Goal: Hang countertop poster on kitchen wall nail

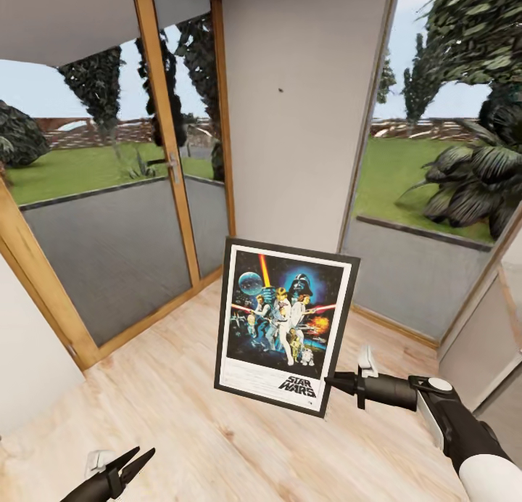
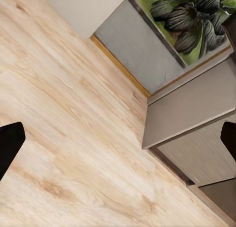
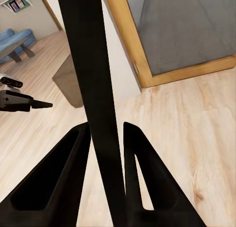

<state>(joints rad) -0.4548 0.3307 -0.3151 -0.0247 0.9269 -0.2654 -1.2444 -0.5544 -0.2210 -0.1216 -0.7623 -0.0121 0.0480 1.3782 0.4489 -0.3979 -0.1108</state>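
The Star Wars poster (image 1: 285, 324) hangs upright and slightly tilted in the air in front of me, over the wooden floor. My right gripper (image 1: 330, 381) is shut on its lower right frame edge. In the right wrist view the poster's thin black edge (image 3: 91, 79) runs between the two fingers (image 3: 69, 173). A small dark nail (image 1: 280, 91) sticks out of the grey wall panel straight ahead, well above the poster. Low at the left, my left gripper (image 1: 138, 460) is open and holds nothing; its fingertips (image 2: 10, 143) stand wide apart. The kitchen countertop is out of view.
Glass doors with wooden frames (image 1: 163, 125) stand left of the wall panel (image 1: 304, 110), and a window (image 1: 435, 161) to its right. Grey cabinet fronts (image 2: 191, 109) line the right side. The light wooden floor (image 1: 181, 386) spreads between me and the wall.
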